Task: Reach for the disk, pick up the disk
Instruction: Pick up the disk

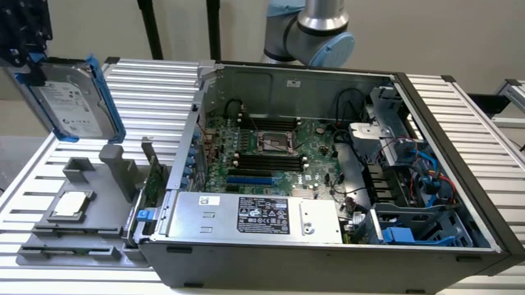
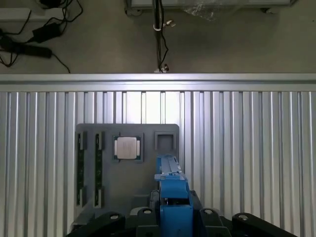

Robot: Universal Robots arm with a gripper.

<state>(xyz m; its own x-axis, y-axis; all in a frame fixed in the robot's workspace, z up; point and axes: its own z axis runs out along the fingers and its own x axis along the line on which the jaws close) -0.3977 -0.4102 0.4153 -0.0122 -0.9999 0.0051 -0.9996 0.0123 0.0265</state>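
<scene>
The disk [image 1: 72, 101], a silver-grey hard drive with a white label and bright blue rails, hangs upright in the air at the exterior view's upper left. My black gripper [image 1: 29, 58] is shut on its upper end. It hangs above the grey holder [image 1: 90, 178] and touches nothing below. In the wrist view the disk's blue rail edge [image 2: 173, 197] runs between my gripper's [image 2: 175, 222] two dark fingers. Far below it lies the grey holder [image 2: 163, 131] with an empty slot.
A small square silver chip [image 1: 70, 204] [image 2: 127, 147] rests on the holder. The open computer case [image 1: 328, 184], with a silver box [image 1: 254, 215] at its front, stands to the exterior view's right on the slatted metal table [image 1: 147, 86]. Cables lie on the floor [image 2: 29, 39] beyond the table.
</scene>
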